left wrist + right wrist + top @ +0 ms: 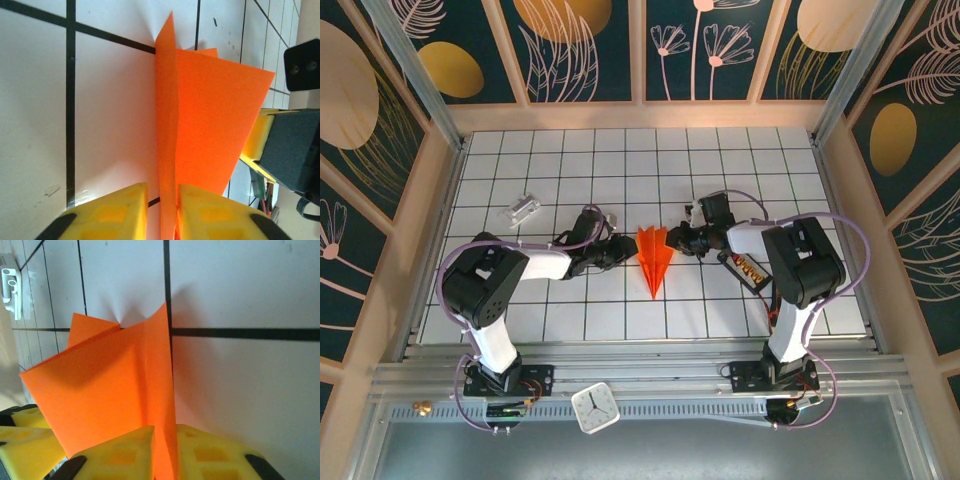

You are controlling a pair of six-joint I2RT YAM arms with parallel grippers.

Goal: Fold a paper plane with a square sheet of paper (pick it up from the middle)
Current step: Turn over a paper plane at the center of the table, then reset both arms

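Note:
The paper plane point(653, 258), a narrow bright orange dart, lies mid-table with its nose toward the near edge and its wings raised. My left gripper point(625, 248) is at its left wing and my right gripper point(677, 240) at its right wing. In the left wrist view the yellow fingers point(115, 210) stand slightly apart around an upright orange wing point(210, 125); the left gripper point(162, 187) is open, with a gap beside the paper. In the right wrist view the right gripper point(165, 429) is also a little open, with a wing point(110, 385) standing between its fingers.
A small silvery-white block point(523, 210) lies at the back left, also seen in the right wrist view point(11, 290). A small black tray point(750, 270) with red-orange bits sits under the right arm. A white clock point(594, 408) rests on the near rail.

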